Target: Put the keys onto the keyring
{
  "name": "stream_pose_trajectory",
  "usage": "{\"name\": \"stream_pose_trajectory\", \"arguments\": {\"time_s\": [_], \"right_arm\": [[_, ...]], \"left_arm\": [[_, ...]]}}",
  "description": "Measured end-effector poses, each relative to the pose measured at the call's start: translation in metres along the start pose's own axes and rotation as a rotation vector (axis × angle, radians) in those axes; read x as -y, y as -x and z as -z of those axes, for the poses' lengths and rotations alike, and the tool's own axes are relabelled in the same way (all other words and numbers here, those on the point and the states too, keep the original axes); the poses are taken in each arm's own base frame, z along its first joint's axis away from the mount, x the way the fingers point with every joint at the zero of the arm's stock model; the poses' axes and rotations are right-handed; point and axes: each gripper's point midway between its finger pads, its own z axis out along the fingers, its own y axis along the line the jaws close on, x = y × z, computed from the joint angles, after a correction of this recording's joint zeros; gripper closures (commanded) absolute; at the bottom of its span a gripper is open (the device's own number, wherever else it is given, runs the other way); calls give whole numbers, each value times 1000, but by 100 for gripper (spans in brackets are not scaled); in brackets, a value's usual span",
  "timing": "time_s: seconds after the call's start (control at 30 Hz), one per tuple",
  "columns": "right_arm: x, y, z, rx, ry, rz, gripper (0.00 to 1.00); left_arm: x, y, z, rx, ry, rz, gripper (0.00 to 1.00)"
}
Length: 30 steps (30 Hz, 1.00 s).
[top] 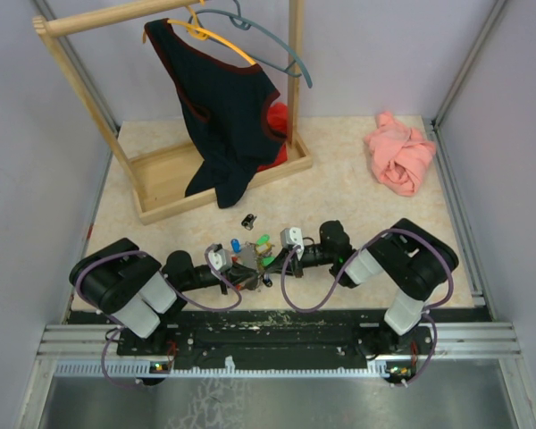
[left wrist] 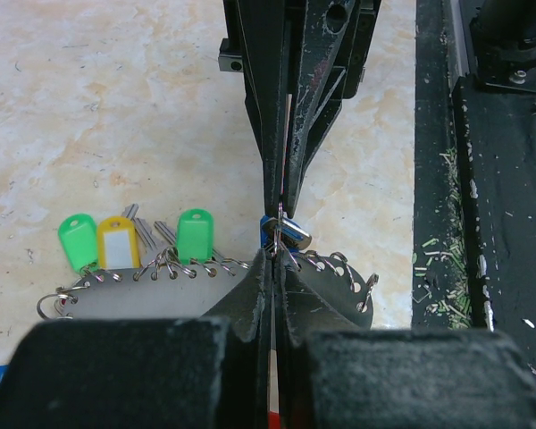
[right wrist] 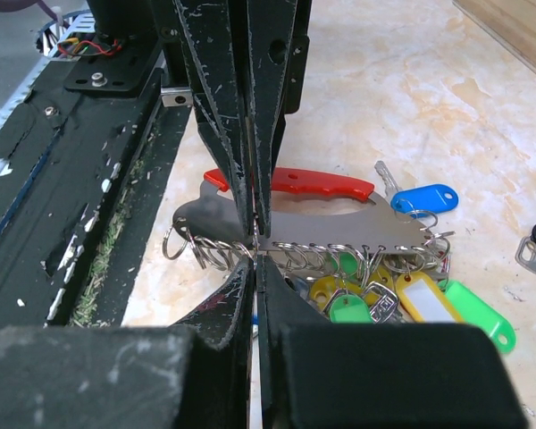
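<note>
The keyring [right wrist: 339, 234] is a flat grey metal plate with a red grip [right wrist: 313, 182] and a row of split rings along one edge; it lies mid-table [top: 254, 261]. My left gripper [left wrist: 275, 255] and right gripper [right wrist: 256, 255] meet tip to tip at that edge, both shut, each pinching a ring on the plate's rim. A small silvery key [left wrist: 290, 234] with a bit of blue hangs at the pinched ring. Other keys hang from the rings with green [left wrist: 195, 236], yellow [left wrist: 118, 241] and blue [right wrist: 424, 197] tags. In the top view the grippers [top: 259, 266] hide the pinch.
A wooden clothes rack [top: 170, 183] with hangers and a dark garment [top: 228, 107] stands at the back left. A pink cloth [top: 400, 154] lies at the back right. A small black item [top: 247, 219] sits just beyond the keys. The black base rail [left wrist: 500, 223] runs along the near edge.
</note>
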Motion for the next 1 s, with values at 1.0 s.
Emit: {"name": "stream_pose_trajectory", "arguments": {"time_s": [1.0], "right_arm": [[2, -4, -3, 7, -11, -19, 100]], "left_arm": [[1, -1, 0, -4, -5, 0, 99]]}}
